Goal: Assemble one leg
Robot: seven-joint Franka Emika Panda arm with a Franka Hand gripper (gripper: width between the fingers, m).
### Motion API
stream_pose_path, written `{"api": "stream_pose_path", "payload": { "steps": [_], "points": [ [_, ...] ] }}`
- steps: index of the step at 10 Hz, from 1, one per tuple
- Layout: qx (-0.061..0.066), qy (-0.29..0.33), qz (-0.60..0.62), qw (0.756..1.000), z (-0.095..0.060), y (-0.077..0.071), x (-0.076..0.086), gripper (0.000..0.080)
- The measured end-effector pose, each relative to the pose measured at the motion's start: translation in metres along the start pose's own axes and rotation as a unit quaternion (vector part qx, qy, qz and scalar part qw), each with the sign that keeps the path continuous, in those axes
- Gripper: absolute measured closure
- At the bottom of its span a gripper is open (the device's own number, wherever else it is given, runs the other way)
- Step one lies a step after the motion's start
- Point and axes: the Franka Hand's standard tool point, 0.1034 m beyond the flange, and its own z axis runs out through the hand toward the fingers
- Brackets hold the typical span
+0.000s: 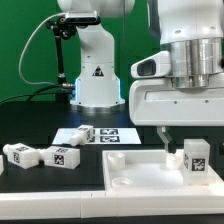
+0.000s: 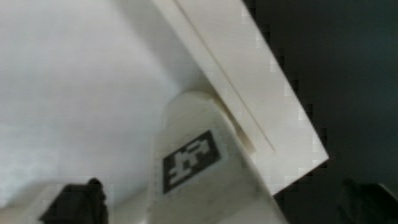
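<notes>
Your exterior view: large white rimmed panel [image 1: 140, 168] nearest; leg [image 1: 196, 157] upright at its right corner, gripper [image 1: 176, 140] low beside it, open. Three spare legs [image 1: 40, 155] lie left; marker board [image 1: 112, 134] behind.
Wrist view: leg [image 2: 192, 160] touches panel rim [image 2: 240, 85]; fingertips [image 2: 79, 200] dark, blurred.

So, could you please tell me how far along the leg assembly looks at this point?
One leg already stands upright at the corner of the big white square piece, on the exterior view's right. The tool hovers just above and beside it; it is open, not gripping the leg; whether the leg is fully seated cannot be told. Other legs lie loose on the table, one on the marker board.
</notes>
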Motion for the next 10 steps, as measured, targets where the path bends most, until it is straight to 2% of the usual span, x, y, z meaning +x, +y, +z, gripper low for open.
{"api": "stream_pose_path", "payload": {
  "steps": [1,3,4,5,6,7,8,10],
  "points": [
    [-0.003,0.001,-0.034,0.999,0.0001,0.0013,0.0009,0.0151],
    [-0.025,0.002,-0.171,0.985,0.0045,0.0036,0.0018,0.0151],
    [-0.024,0.003,-0.155,0.988,0.0044,0.0030,0.0019,0.0151],
    [-0.025,0.004,-0.155,0.988,0.0045,0.0040,0.0027,0.0273],
    [-0.023,0.004,-0.126,0.992,0.0045,0.0037,0.0025,0.0273],
    [-0.023,0.005,-0.079,0.997,0.0046,0.0036,0.0024,0.0413],
    [-0.024,0.006,-0.054,0.998,0.0047,0.0052,0.0029,0.0510],
    [-0.029,0.007,-0.002,1.000,0.0045,0.0079,0.0037,0.0510]
  ]
}}
